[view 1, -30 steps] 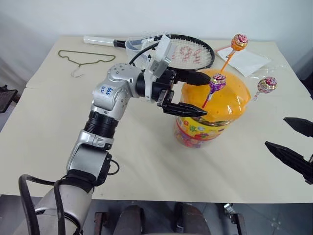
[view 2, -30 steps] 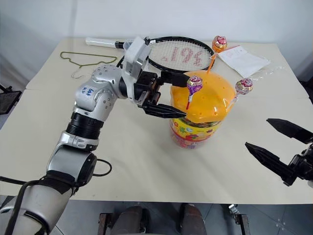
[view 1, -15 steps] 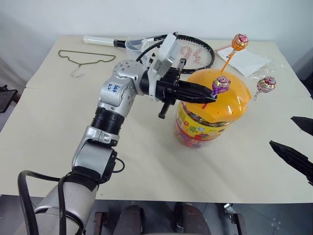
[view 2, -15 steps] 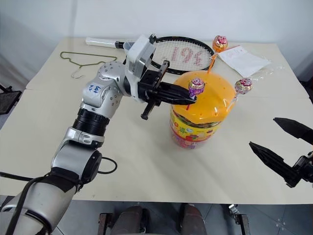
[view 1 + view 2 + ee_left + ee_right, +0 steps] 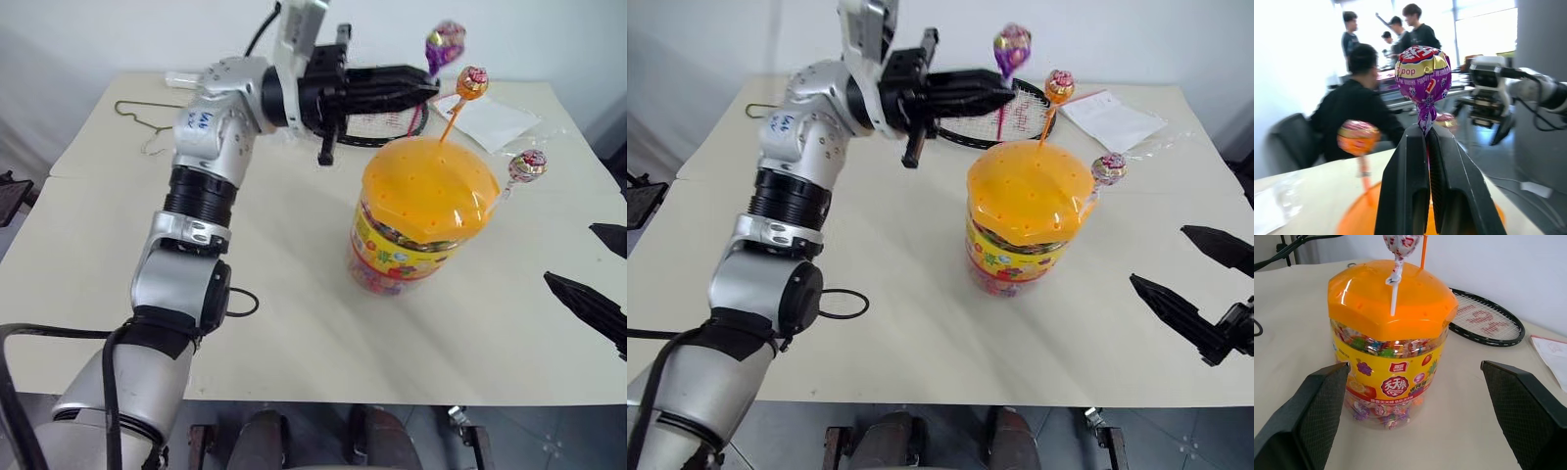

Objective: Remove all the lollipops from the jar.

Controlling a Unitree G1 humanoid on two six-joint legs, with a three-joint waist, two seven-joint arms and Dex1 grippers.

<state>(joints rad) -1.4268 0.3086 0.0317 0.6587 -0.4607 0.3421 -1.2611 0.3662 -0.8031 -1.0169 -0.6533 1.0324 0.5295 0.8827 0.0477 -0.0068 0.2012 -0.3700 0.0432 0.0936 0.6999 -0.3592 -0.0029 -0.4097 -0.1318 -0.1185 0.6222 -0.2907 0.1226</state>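
Head views: my left gripper (image 5: 431,86) sits at the top centre of the frame, its fingers clamped on the stick of the purple lollipop (image 5: 445,44), held clear above the jar (image 5: 421,220). The jar stands at frame centre on the bench (image 5: 294,323); its label is too small to read here. The orange lollipop (image 5: 472,82) and the pinkish-white lollipop (image 5: 527,164) stand in its orange lid. A tennis racket (image 5: 1004,116) lies behind it with red marks on its strings. My right gripper (image 5: 1195,294) is at the lower right, fingers spread apart.

Left wrist view: the purple wrapper reads "pop"; people are in the background (image 5: 1369,112).

Right wrist view: the jar label (image 5: 1396,382) carries Chinese characters on a red badge.
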